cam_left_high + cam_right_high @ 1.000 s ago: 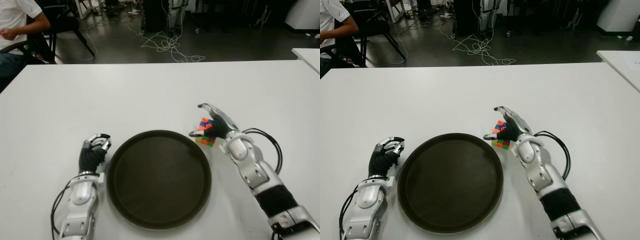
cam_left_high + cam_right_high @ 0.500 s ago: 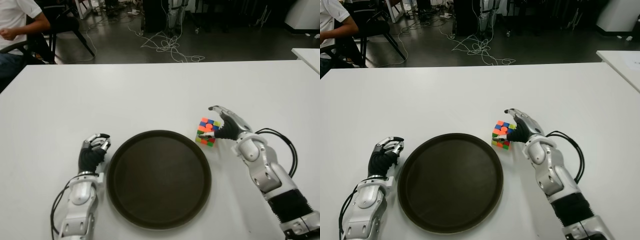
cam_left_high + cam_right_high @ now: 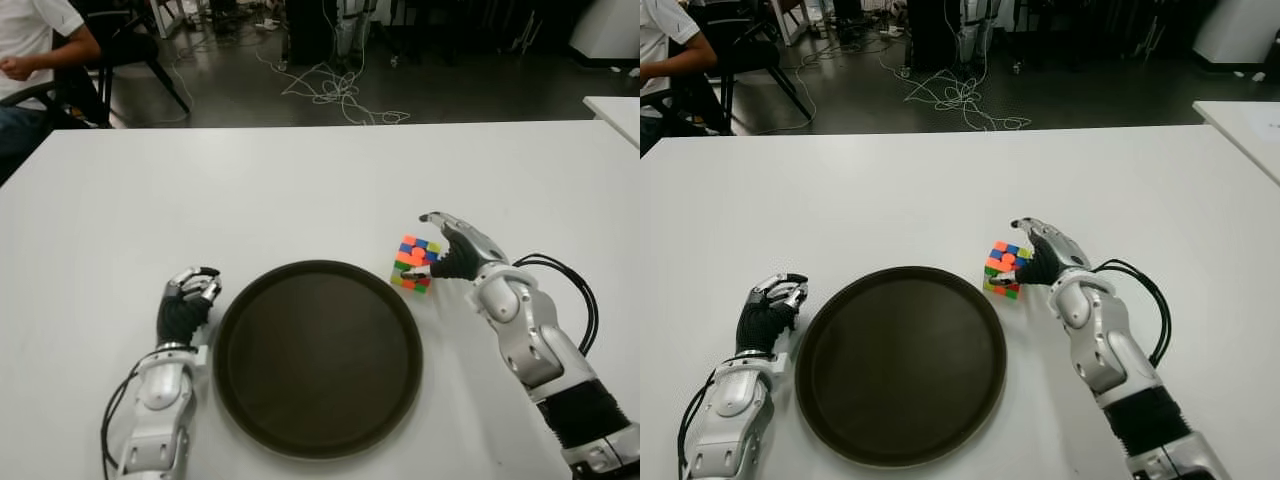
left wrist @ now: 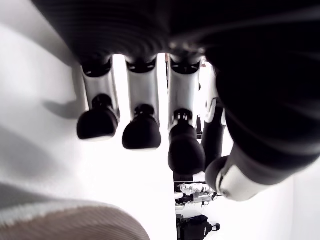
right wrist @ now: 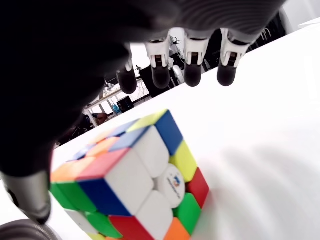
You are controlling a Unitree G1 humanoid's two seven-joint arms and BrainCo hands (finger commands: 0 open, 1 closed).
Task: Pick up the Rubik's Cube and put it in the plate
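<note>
Your right hand, fingers spread, cups the Rubik's Cube beside the empty plate; grasp, lift and placing remain.

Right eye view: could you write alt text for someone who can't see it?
A robot's right hand reaches around a Rubik's Cube on a white table, beside a dark round plate. Its left hand shows left of the plate, fingers curled.
</note>
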